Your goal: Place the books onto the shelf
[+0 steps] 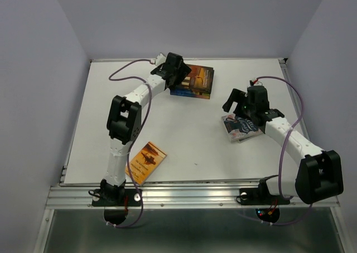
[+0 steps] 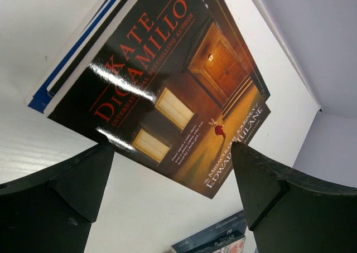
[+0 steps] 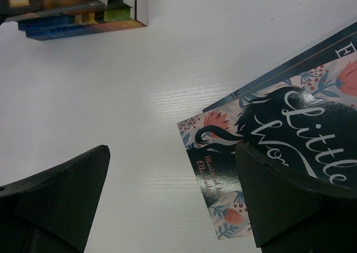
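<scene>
Lying stacked: glossy dark-brown book [image 2: 167, 86] atop blue books [image 2: 40, 100].
Left hand [image 2: 173, 150]: wide open, empty.
Right hand [image 3: 172, 152]: wide open, empty.

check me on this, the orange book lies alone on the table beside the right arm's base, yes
No. The orange book does lie alone on the table, but beside the left arm's base, not the right's; the top external view shows it.

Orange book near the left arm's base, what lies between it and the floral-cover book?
Only bare white table separates the orange book from the floral-cover book, per the top view.
</scene>
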`<state>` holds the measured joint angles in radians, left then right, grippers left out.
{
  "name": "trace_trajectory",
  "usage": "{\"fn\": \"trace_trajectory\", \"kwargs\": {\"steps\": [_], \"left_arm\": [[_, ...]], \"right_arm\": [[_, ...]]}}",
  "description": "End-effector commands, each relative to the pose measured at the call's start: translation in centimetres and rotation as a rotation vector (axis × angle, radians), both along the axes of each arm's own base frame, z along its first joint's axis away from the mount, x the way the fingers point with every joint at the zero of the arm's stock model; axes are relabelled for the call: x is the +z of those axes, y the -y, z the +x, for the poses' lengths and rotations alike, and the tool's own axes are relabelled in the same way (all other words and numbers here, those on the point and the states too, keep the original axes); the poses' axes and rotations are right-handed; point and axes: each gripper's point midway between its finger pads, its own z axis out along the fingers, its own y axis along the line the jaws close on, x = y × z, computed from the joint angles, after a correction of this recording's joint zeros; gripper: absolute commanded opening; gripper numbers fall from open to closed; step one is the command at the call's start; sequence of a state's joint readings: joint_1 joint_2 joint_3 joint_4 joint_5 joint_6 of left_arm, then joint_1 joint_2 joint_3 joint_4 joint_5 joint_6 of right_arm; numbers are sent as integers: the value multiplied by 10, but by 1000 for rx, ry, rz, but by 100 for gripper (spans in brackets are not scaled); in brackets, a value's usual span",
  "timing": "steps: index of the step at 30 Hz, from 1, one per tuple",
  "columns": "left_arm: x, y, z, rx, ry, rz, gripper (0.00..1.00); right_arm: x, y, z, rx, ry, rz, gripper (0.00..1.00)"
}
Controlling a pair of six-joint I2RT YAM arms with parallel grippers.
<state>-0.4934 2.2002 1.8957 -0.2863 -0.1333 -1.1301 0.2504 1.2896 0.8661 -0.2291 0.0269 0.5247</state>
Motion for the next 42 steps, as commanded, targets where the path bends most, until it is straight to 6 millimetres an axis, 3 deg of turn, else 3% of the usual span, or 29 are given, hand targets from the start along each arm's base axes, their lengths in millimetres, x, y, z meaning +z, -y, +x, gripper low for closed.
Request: {"fn": "trace_trajectory", "kwargs": {"steps": [1,8,11,14,17,19,23,26,28,29,35,38,42], "left_arm": [[51,-2,10,-29,112,-13,99],[47,5,6,-69,98,-30,99],[52,-1,1,-95,140,29,99],[102,-1,-8,-181,312,51,99],[130,15,-18,-327,432,86,99],[135,28,-30,-479,487,140,99],[124,32,-47,-587,505,206,99],[130,43,-55,-687,571,209,99],[125,56,-63,-795,593,217,99],[128,61,-64,-824,608,220,99],[106,78,-68,-919,591,273,99],[98,84,-73,-971,593,280,99],[95,119,-89,-1090,632,258,99]], "right_arm": [[16,6,10,-17,51,-21,100],[13,14,13,-43,42,-24,100],[16,33,13,-126,39,-34,100],[8,60,6,-226,-15,-31,100],[-17,97,-12,-358,-120,14,100],[-30,126,-24,-460,-170,64,100],[-51,139,-41,-502,-236,101,100],[-59,139,-44,-499,-261,95,100],[-60,144,-38,-490,-239,78,100],[-61,138,-34,-453,-233,98,100],[-52,131,4,-289,-102,79,100],[-64,131,14,-254,-120,64,98],[-68,125,21,-195,-124,74,90]]}}
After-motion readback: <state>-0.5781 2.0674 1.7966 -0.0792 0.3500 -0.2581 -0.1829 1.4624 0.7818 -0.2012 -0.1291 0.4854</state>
